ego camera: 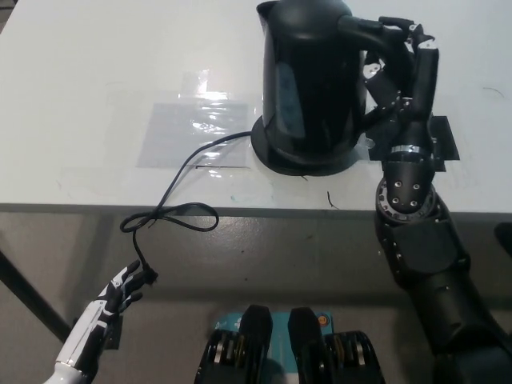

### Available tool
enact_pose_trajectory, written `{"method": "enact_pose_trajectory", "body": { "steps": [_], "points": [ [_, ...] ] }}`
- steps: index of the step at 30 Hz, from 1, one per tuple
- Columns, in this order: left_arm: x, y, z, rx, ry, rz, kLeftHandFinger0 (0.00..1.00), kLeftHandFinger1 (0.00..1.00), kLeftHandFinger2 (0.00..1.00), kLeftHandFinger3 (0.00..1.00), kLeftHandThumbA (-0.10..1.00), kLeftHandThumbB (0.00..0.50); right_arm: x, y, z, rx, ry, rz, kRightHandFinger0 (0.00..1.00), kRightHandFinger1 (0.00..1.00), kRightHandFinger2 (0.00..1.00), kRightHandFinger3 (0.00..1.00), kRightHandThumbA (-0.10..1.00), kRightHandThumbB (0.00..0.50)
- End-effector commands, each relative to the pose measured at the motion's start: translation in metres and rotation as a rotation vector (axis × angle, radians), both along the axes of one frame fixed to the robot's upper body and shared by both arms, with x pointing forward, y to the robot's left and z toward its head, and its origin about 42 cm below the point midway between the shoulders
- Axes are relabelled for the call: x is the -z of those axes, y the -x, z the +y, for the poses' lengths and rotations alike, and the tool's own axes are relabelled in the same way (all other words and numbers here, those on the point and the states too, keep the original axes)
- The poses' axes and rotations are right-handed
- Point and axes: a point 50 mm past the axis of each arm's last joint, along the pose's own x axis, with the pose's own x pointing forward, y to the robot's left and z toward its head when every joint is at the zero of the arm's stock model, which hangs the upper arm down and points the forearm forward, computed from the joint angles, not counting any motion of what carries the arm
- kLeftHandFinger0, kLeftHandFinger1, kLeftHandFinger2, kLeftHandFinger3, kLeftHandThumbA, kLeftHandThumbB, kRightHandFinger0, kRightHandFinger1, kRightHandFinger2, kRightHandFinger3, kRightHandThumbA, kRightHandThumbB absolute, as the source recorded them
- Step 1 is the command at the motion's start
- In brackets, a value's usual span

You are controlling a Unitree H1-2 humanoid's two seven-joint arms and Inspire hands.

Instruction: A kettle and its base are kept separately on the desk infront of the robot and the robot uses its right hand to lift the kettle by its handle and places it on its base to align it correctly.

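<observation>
The black kettle [308, 80] stands upright over its round black base [268, 152] near the table's front edge. The base rim shows under its left and front side, and I cannot tell whether the kettle is fully seated. My black right hand [402, 68] is at the kettle's right side with its fingers curled around the handle [364, 28]. My white left hand [112, 300] rests low at the lower left, below the table edge, fingers apart and holding nothing.
The base's black cord [188, 164] runs left over the white table [80, 96], loops at the front edge and hangs down near my left hand. A clear taped patch [192, 128] lies left of the base. Black tape [436, 136] lies behind my right wrist.
</observation>
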Motion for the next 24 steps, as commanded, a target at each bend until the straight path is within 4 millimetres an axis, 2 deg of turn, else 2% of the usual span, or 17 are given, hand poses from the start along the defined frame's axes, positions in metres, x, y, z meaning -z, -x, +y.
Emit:
{"method": "enact_pose_trajectory", "body": {
  "steps": [1,3,8,13,18,24],
  "points": [
    [-0.010,-0.001,0.005,0.018,-0.019,-0.045,1.00,1.00,1.00,1.00,1.00,0.199,-0.036,0.000,-0.009,-0.015,-0.014,-0.162,0.00,0.11,0.49,0.58,-0.10,0.103],
    [-0.010,-0.001,0.004,0.018,-0.022,-0.046,1.00,1.00,1.00,1.00,1.00,0.197,-0.032,0.001,-0.009,-0.013,-0.038,-0.144,0.00,0.08,0.46,0.55,-0.10,0.103],
    [-0.010,-0.002,0.004,0.026,-0.014,-0.051,1.00,1.00,1.00,1.00,1.00,0.189,-0.018,0.001,-0.007,-0.017,-0.055,-0.113,0.00,0.07,0.45,0.55,-0.10,0.097],
    [-0.011,-0.004,0.004,0.032,-0.011,-0.052,1.00,1.00,1.00,1.00,1.00,0.190,-0.008,0.002,0.006,-0.004,-0.065,-0.058,0.00,0.08,0.51,0.71,-0.10,0.082],
    [-0.010,-0.004,0.003,0.030,-0.010,-0.049,1.00,1.00,1.00,1.00,1.00,0.198,-0.001,0.002,0.019,-0.046,-0.139,-0.063,0.00,0.10,0.54,0.71,-0.10,0.074],
    [-0.012,-0.005,0.004,0.031,-0.014,-0.053,1.00,1.00,1.00,1.00,1.00,0.213,0.006,-0.003,0.034,-0.032,-0.066,-0.035,0.00,0.14,0.57,0.72,-0.10,0.079]
  ]
}}
